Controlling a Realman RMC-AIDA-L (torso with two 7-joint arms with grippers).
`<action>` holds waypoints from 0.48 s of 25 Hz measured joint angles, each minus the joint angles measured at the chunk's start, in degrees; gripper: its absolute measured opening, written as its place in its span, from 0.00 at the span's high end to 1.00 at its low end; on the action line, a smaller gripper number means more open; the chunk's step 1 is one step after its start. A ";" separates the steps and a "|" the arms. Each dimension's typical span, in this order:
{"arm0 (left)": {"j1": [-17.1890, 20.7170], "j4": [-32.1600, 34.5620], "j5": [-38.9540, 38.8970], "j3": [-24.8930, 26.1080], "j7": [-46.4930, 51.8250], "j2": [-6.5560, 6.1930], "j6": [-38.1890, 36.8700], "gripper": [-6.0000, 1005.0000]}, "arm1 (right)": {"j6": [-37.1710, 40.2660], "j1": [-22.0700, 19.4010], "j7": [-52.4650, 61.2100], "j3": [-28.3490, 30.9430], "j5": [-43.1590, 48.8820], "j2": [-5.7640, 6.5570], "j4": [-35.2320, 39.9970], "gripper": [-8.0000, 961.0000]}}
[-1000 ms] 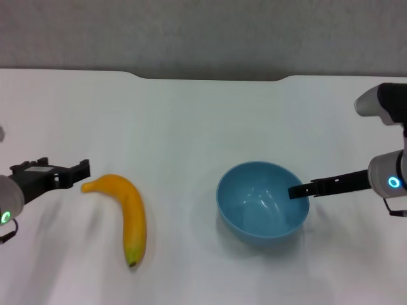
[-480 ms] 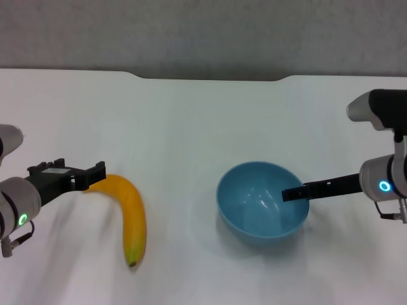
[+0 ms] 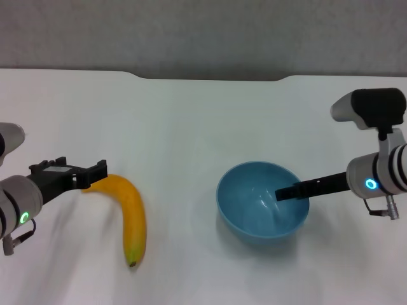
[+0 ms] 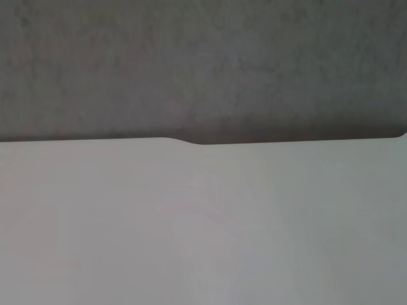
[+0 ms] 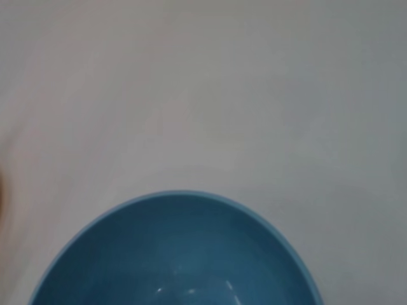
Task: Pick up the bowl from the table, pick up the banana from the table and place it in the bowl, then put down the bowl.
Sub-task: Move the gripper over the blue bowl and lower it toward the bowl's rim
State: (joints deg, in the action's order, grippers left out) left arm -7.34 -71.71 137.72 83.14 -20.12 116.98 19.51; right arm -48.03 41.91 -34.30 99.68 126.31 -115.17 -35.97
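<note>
The light-blue bowl (image 3: 254, 213) stands on the white table (image 3: 191, 127), right of centre. It also fills the near part of the right wrist view (image 5: 178, 254). The yellow banana (image 3: 130, 216) lies on the table at the left, its stem toward my left gripper and its dark tip toward me. My left gripper (image 3: 100, 173) is raised at the banana's stem end, its black tip over the stem. My right gripper (image 3: 283, 192) reaches from the right over the bowl's right rim, its black tip inside the bowl. The bowl holds nothing else.
The table's far edge has a shallow notch (image 3: 210, 78) against the grey wall (image 3: 203, 32). The left wrist view shows only bare tabletop (image 4: 191, 222) and the wall (image 4: 203, 63). Bare white table lies between the banana and the bowl.
My left gripper has moved right, up to the banana's stem. My right gripper has moved left, farther over the rim into the bowl. Banana and bowl have not moved.
</note>
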 joint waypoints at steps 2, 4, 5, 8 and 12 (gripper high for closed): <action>-0.05 0.00 0.00 0.00 0.00 0.00 0.00 0.18 | 0.31 0.51 0.02 -0.63 -0.37 -0.01 0.89 0.24; -0.05 0.00 0.00 0.00 0.00 0.00 0.00 0.18 | 0.38 0.87 0.02 -1.07 -0.74 -0.01 1.54 0.26; -0.05 0.00 0.00 0.02 0.00 0.00 0.00 0.19 | 0.40 1.03 0.02 -1.34 -0.85 0.00 1.81 0.26; -0.04 0.00 0.00 0.24 0.00 0.00 0.00 0.19 | 0.66 1.35 0.10 -2.23 -0.68 0.01 2.38 0.28; 0.10 0.00 0.00 0.31 0.00 0.00 0.00 0.19 | 1.20 1.38 -0.01 -3.46 -0.68 0.03 2.13 0.43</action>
State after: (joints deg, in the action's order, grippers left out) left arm -7.24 -71.71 137.72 83.45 -20.12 116.98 19.51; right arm -46.83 43.29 -34.31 96.22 125.64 -115.14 -33.84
